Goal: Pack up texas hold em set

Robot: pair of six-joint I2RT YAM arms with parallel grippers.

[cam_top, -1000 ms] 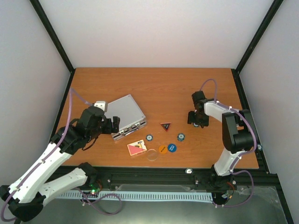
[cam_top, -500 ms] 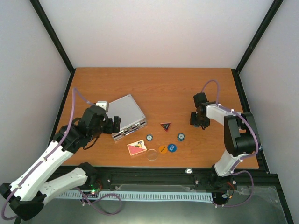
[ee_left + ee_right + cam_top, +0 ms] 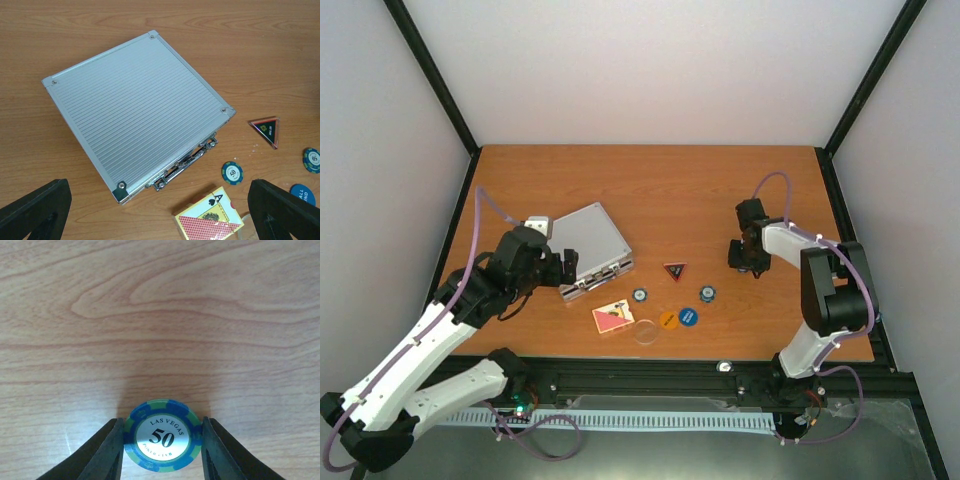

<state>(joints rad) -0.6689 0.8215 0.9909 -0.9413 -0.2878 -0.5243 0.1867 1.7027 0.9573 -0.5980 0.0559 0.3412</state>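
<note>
Right wrist view: right gripper (image 3: 162, 421) clamped on flat, face-up 50 chip (image 3: 162, 438), numerals upright; left gripper (image 3: 157, 187) wide apart.

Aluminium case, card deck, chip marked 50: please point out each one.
aluminium case (image 3: 137, 107), left wrist view, middle of the ribbed lid
card deck (image 3: 209, 219), left wrist view, top face
chip marked 50 (image 3: 162, 437), right wrist view, silver centre
</note>
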